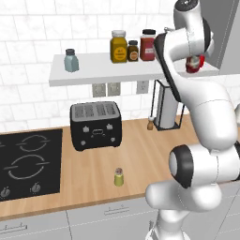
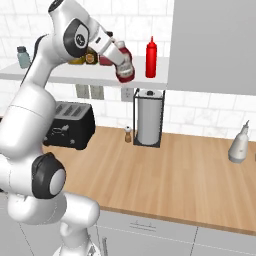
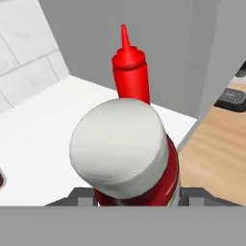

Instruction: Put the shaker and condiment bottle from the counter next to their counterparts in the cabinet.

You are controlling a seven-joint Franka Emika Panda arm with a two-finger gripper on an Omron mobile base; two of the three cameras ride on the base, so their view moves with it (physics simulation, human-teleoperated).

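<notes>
The condiment bottle (image 2: 124, 70), short and red with a white cap, sits tilted between the jaws of my gripper (image 2: 121, 64) at the front edge of the cabinet shelf (image 2: 75, 75). In the hand view its white cap (image 3: 120, 144) is close up, with the tall red squeeze bottle (image 3: 129, 72) just behind it on the white board. The squeeze bottle (image 2: 151, 57) stands a little to the right of the held bottle. The yellow-green shaker (image 1: 119, 177) stands upright on the counter (image 1: 140, 150) near its front edge. The pale blue-grey shaker (image 1: 71, 61) is at the shelf's left end.
A yellow jar (image 1: 119, 47), a small brown jar (image 1: 133, 51) and a red jar (image 1: 147, 45) line the shelf's middle. Below stand a black toaster (image 1: 95, 125), a paper towel holder (image 2: 148, 123), a tiny brown shaker (image 2: 128, 134), a cooktop (image 1: 28, 161) and a grey bottle (image 2: 239, 143).
</notes>
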